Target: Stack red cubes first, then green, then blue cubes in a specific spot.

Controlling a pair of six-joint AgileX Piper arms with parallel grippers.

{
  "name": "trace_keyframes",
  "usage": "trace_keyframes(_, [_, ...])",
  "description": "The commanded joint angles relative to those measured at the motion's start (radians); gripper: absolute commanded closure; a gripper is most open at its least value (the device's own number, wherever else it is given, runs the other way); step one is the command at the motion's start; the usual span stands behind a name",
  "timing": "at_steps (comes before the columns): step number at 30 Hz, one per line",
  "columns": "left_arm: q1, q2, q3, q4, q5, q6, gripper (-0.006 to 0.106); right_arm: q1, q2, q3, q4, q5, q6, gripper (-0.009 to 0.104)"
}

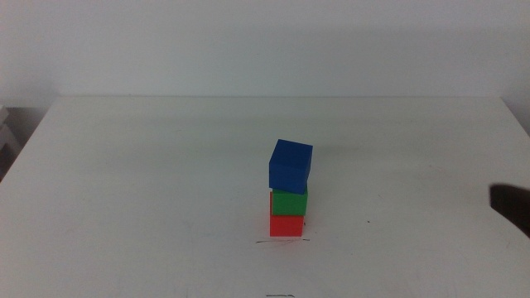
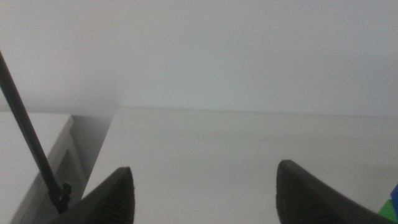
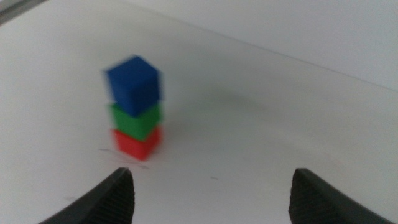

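Note:
The red cube [image 1: 286,224] stands on the white table just behind a faint scribbled line [image 1: 281,241]. The green cube [image 1: 289,201] sits on it, and the blue cube [image 1: 291,165] sits on top, turned slightly. In the blurred right wrist view the stack shows red [image 3: 137,142], green [image 3: 135,119] and blue [image 3: 133,84]. My right gripper [image 3: 211,180] is open and empty, well back from the stack, and shows as a dark shape [image 1: 509,205] at the middle view's right edge. My left gripper [image 2: 205,180] is open and empty, outside the middle view.
A second faint scribble [image 1: 280,295] lies at the table's front edge. The table's far edge [image 1: 281,97] meets a white wall. A thin dark rod [image 2: 28,137] and the table's side edge show in the left wrist view.

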Motion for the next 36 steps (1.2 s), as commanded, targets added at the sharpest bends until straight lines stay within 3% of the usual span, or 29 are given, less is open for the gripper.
trace_keyframes(1, [0.001,-0.078,0.079,-0.008,-0.161,-0.002,0.026,-0.057,-0.073,0.084,-0.022,-0.146,-0.008,0.032])
trace_keyframes(5, [0.001,-0.228,0.247,-0.008,-0.249,-0.002,0.026,-0.182,-0.227,0.267,-0.085,-0.197,-0.008,0.032])
trace_keyframes(14, [0.001,-0.483,0.605,-0.008,-0.381,-0.002,0.026,-0.356,-0.530,0.524,-0.076,-0.192,-0.008,0.032])
trace_keyframes(25, [0.001,-0.548,0.806,-0.008,-0.389,-0.002,0.026,-0.360,-0.615,0.703,-0.085,-0.372,-0.008,0.032])
trace_keyframes(36, [0.001,-0.548,0.872,-0.004,-0.395,-0.002,0.026,-0.360,-0.618,0.730,-0.083,-0.361,-0.008,0.032])
